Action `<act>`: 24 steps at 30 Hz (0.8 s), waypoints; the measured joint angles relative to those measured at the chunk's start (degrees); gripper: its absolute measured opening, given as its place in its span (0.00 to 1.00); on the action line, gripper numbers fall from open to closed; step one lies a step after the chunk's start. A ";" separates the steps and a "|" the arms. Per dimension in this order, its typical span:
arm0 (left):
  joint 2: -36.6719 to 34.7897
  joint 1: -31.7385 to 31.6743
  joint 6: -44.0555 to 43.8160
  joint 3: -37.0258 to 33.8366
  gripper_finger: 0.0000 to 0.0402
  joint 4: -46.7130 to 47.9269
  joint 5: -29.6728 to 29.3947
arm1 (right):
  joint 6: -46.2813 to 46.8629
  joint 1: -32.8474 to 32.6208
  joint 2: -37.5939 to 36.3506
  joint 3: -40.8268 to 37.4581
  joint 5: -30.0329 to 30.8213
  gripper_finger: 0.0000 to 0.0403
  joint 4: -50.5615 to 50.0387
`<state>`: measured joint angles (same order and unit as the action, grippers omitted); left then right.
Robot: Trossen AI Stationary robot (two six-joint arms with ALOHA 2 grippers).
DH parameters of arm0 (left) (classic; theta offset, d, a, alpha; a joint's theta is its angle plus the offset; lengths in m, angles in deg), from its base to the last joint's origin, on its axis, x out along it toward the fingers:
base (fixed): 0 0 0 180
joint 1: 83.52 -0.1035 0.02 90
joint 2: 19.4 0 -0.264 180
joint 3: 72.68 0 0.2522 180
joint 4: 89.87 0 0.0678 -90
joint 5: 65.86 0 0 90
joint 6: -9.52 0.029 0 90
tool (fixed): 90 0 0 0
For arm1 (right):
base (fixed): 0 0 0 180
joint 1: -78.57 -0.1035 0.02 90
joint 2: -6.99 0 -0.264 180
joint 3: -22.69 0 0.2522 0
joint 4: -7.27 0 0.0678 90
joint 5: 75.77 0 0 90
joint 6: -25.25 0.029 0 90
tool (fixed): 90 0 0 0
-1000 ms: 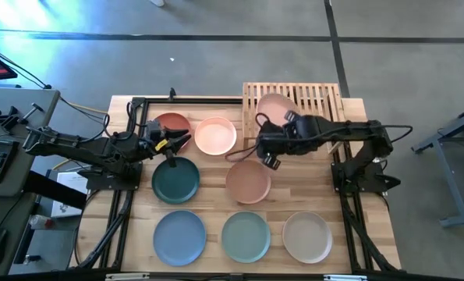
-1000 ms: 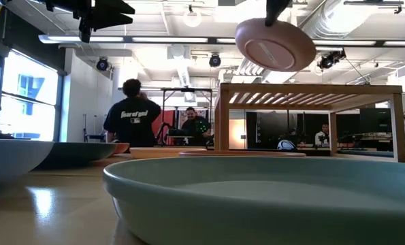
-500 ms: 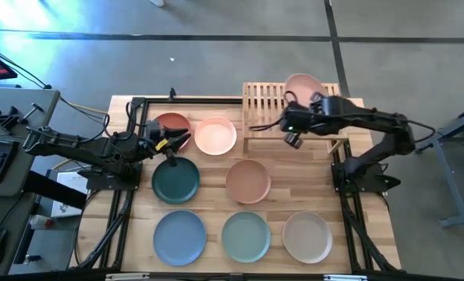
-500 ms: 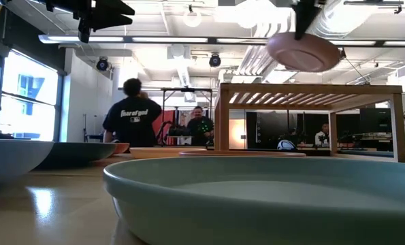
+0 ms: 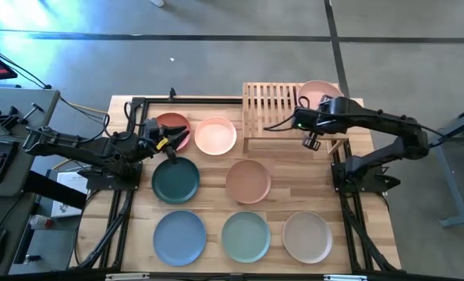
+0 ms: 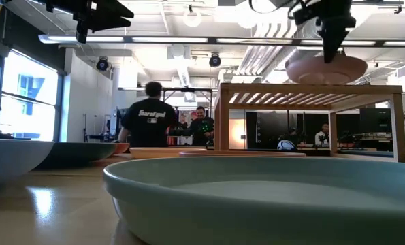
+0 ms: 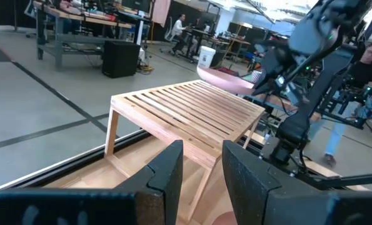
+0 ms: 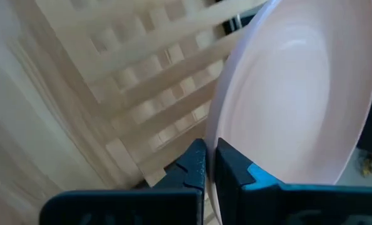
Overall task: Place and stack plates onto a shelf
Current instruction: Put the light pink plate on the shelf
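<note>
One plate [image 5: 319, 91], the pale pink one, is up in the air, pinched by its rim in the right gripper [image 5: 310, 119], whose fingers are pressed tight on the edge. It hangs just above the slatted top of the shelf [image 5: 272, 101], over the right-hand end, and from table height it looks close to level, with a thin gap under it, though I can't be sure from here that it isn't brushing the slats. This is the first plate going up; nothing sits on the rack yet. Next it needs lowering flat onto the slats, well inside the edge, before the fingers let go. Seven plates are on the table [image 5: 282, 204]: rust red [image 5: 169, 123] and salmon [image 5: 215, 135] in the back row, dark teal [image 5: 175, 179] and tan [image 5: 248, 180] in the middle, light blue [image 5: 179, 238], mint [image 5: 246, 236] and beige [image 5: 307, 236] in front. The left gripper [image 5: 175, 141] waits, fingers spread and holding nothing, between the rust red and teal plates.
</note>
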<state>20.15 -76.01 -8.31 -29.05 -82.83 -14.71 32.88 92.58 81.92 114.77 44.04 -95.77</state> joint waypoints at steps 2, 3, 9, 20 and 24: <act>0.00 0.00 -0.02 0.00 0.25 0.00 0.00 | -0.13 0.58 0.11 -1.51 0.09 0.00 0.05; 0.00 0.00 -0.02 0.00 0.25 0.00 0.00 | 0.05 0.80 0.10 -2.17 -0.03 0.00 0.04; 0.00 0.00 -0.02 0.00 0.25 0.00 0.00 | 2.41 2.15 0.09 -5.57 -2.23 0.00 1.26; 0.00 0.00 -0.04 0.00 0.25 0.00 0.00 | 1.53 3.13 0.09 -6.51 -5.25 0.00 5.51; 0.00 0.00 -0.12 0.00 0.25 0.00 0.00 | 1.30 5.12 0.09 -6.51 -8.41 0.00 6.02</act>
<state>20.15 -76.01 -8.42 -29.05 -82.83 -14.71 34.19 97.70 82.01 108.26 35.63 -89.75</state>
